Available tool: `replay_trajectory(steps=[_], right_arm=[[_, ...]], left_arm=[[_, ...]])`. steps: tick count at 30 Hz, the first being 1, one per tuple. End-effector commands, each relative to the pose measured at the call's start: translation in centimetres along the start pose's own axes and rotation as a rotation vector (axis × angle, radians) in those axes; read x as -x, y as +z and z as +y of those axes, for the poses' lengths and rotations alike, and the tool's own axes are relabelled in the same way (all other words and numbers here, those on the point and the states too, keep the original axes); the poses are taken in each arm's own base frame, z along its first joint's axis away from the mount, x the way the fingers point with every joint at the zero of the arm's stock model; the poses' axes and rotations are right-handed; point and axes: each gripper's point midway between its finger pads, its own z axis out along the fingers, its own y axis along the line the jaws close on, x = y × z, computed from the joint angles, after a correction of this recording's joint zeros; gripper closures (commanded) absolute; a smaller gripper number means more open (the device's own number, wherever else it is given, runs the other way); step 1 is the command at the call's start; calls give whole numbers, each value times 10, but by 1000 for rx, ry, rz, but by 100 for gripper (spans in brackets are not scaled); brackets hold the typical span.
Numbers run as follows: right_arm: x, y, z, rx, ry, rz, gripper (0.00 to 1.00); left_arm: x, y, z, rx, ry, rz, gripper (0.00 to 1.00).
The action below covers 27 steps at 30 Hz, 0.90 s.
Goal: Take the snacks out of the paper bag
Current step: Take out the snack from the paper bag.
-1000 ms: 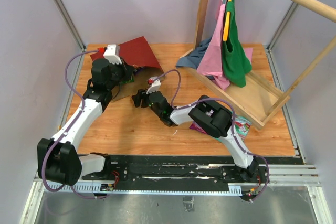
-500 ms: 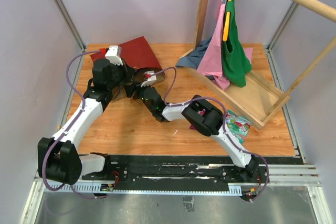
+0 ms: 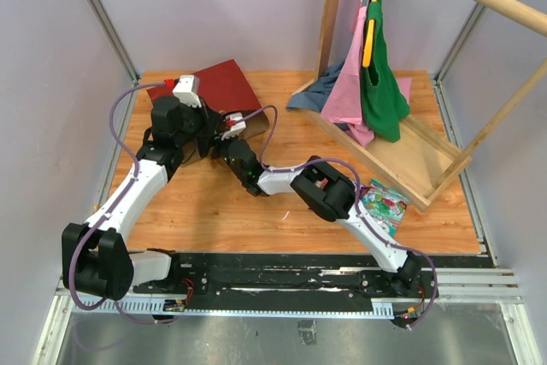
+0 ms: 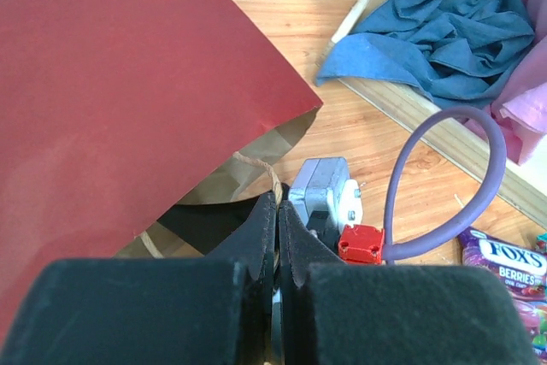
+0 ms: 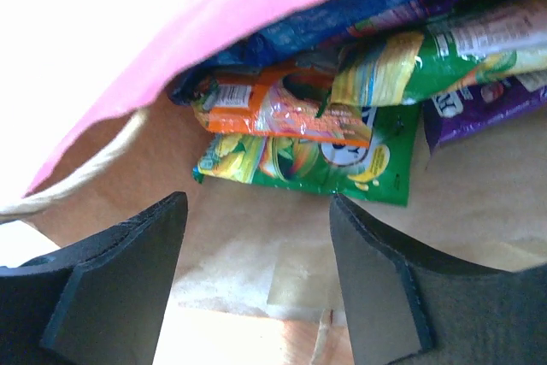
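Note:
The dark red paper bag lies on its side at the back left, with its mouth toward the table's middle. My left gripper is shut on the bag's pale twine handle at the mouth's edge. My right gripper is open and reaches inside the bag over the brown floor. Just beyond its tips lie snacks: a green packet, an orange one, a purple one and a blue one. On the table to the right lie a teal packet and a purple Fox's packet.
A pale wooden frame stands at the back right with pink and green garments hanging over it and a blue cloth at its corner. The right arm's cable loops beside the bag's mouth.
The right arm has stretched left and its gripper has gone into the bag's mouth, jaws a little wider. The teal packet by the frame is now uncovered. The left gripper holds still.

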Motion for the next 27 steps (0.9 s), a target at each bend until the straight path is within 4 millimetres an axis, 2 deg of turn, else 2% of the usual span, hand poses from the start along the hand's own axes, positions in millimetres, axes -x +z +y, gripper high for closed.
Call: replay_trajectory(steps=[1,12,20,27], right_arm=[[3,8,12,38,-64,-36,31],[0,23,28,96,-106,-47,28],[10,22,47,172,-262,-57,27],[14,24,66,287,-411,-61,26]], left_arm=[[16,0,-10,-46,-13,-32,99],[18,-7,-13,-51,-31,-41,99],[20,-6,-1,16,-12,-41,99],[23,-6,-1,25,-29,-46,99]])
